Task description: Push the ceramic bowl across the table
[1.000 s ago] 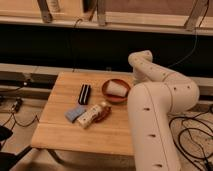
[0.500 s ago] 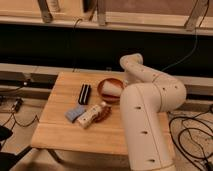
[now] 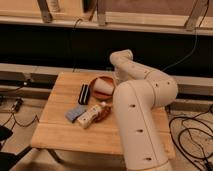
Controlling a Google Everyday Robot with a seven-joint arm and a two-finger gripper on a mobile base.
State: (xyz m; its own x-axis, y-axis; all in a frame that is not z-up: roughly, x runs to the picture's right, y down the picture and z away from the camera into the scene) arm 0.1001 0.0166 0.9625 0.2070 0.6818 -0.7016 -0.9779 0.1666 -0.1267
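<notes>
The robot's arm [image 3: 142,107] is being shown as a chain of thick, rounded, cream-white segments with a smooth matte shell. The lowest segment is being seen as a broad cylinder, and small dark round screw holes are being displayed along its side. Slightly darker seams are being shown between the segments at the rounded elbow joints. The gripper [image 3: 116,80] is being hidden at the far end of the arm, beside the ceramic bowl [image 3: 102,87] on the table [image 3: 60,130].

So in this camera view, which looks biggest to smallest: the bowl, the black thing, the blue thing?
1. ceramic bowl, beside the gripper
2-3. black object and blue object: look alike; the blue one sits nearer, so unsure.
</notes>
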